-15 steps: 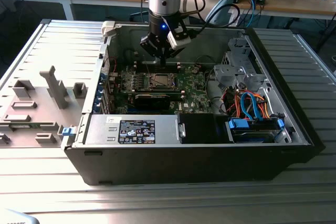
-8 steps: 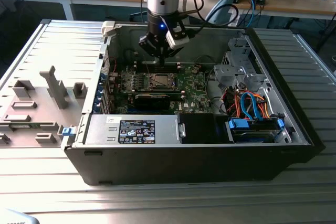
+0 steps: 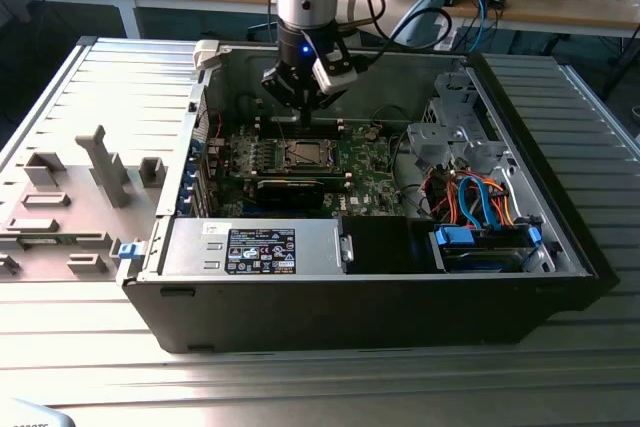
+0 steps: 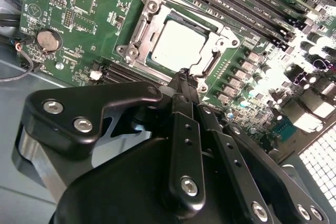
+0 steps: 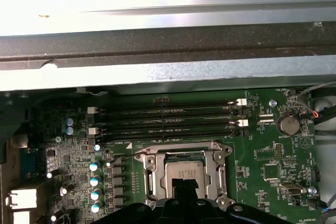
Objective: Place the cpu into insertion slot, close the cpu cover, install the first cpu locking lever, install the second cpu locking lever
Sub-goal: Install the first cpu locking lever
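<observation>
Green board (image 5: 273, 156): cpu (image 4: 178, 44) seated, cover (image 4: 210, 66) down

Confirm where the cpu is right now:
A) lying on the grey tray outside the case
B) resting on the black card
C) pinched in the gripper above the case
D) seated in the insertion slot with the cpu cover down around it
D: in both wrist views the cpu lies flat in the insertion slot, with the cpu cover framing it.
</observation>
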